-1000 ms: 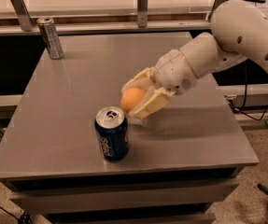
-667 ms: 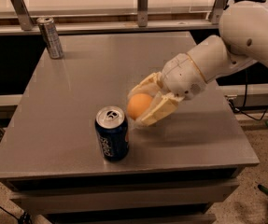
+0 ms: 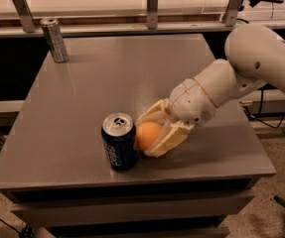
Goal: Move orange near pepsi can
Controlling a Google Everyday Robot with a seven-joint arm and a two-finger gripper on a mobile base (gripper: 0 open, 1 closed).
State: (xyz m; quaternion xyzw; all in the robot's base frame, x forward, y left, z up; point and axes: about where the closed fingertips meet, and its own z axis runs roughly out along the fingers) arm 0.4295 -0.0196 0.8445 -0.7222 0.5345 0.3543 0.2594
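The orange (image 3: 147, 135) sits low at the grey table's front, right beside the dark blue pepsi can (image 3: 118, 142), touching or almost touching its right side. My gripper (image 3: 154, 132) comes in from the right on the white arm, and its cream fingers (image 3: 169, 139) are opening around the orange, one above and one below. The can stands upright with its silver top showing.
A taller slim silver-grey can (image 3: 54, 39) stands at the table's (image 3: 132, 78) far left corner. Metal rail posts (image 3: 152, 4) run along the back. The table's front edge is just below the pepsi can. Cables lie on the floor at right.
My gripper has moved down and toward the front with the orange, bringing it from mid-table to right beside the pepsi can. The can has not moved.
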